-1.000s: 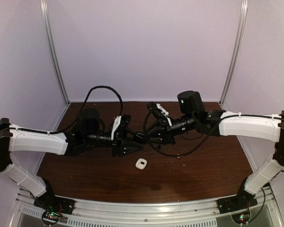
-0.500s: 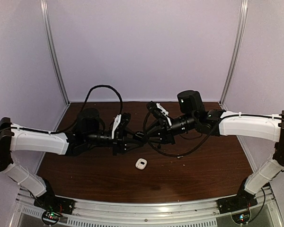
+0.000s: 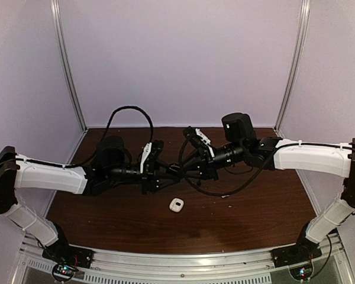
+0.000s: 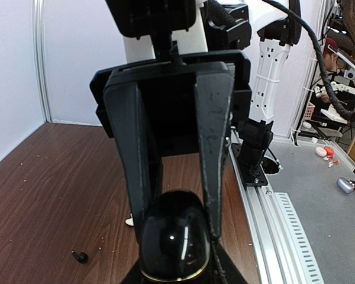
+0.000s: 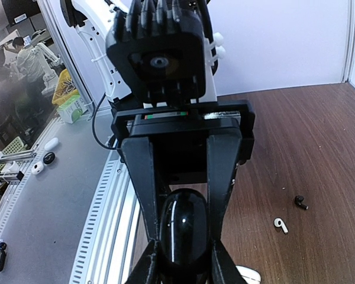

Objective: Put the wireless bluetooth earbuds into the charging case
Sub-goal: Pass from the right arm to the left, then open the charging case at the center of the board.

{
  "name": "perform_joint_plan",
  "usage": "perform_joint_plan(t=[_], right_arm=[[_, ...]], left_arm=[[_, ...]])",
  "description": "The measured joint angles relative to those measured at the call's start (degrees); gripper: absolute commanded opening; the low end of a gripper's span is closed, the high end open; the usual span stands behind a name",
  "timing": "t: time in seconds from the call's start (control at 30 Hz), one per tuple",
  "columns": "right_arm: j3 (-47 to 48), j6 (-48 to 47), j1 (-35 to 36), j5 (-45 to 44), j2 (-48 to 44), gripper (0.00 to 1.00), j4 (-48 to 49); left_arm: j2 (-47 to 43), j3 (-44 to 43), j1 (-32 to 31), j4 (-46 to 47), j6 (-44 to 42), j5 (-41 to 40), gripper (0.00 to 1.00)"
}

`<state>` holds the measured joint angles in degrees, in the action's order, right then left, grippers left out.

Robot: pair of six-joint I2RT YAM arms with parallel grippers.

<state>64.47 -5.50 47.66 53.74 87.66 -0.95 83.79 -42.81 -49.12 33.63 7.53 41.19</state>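
Observation:
A glossy black charging case (image 4: pixel 176 239) with a gold rim is held in the air between both grippers over the middle of the table. My left gripper (image 4: pixel 174 228) is shut on it from the left, a finger on each side. My right gripper (image 5: pixel 183 248) is shut on the same black case (image 5: pixel 183 228) from the right. In the top view the two grippers meet at the case (image 3: pixel 174 171). A white earbud (image 5: pixel 280 225) and a black earbud (image 5: pixel 300 202) lie loose on the wood. Another black earbud (image 4: pixel 79 256) shows in the left wrist view.
A white charging case (image 3: pixel 177 205) lies on the brown table (image 3: pixel 248 219) just in front of the grippers; it also shows in the right wrist view (image 5: pixel 248 276). An aluminium rail (image 3: pixel 183 260) runs along the near edge. Purple walls enclose the table.
My left gripper's fingers, partly open a second ago, have closed onto the black case. The right arm has held still.

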Motion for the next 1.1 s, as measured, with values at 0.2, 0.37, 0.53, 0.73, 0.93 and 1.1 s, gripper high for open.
perform_joint_plan(t=[0.2, 0.37, 0.53, 0.73, 0.93, 1.1], right_arm=[[0.0, -0.2, 0.0, 0.0, 0.0, 0.15, 0.3], [0.0, 0.2, 0.1, -0.3, 0.0, 0.54, 0.6], [-2.1, 2.4, 0.1, -3.0, -1.2, 0.66, 3.3], [-1.9, 2.9, 0.1, -5.2, -1.6, 0.68, 3.7], [-1.8, 4.0, 0.1, -5.9, -1.4, 0.65, 4.2], [-1.8, 5.8, 0.1, -7.0, -1.4, 0.62, 5.2]], left_arm=[[0.2, 0.2, 0.0, 1.0, 1.2, 0.0, 0.14], [0.2, 1.0, 0.0, 2.7, 1.3, -0.1, 0.08], [-0.4, 2.7, -0.1, 5.3, 0.9, -0.3, 0.04], [-1.0, 3.1, -0.1, 6.8, 0.9, -0.7, 0.03], [-1.0, 3.1, -0.1, 7.0, 0.8, -1.2, 0.01], [-1.4, 3.2, -0.1, 7.0, -0.2, -1.9, 0.01]])
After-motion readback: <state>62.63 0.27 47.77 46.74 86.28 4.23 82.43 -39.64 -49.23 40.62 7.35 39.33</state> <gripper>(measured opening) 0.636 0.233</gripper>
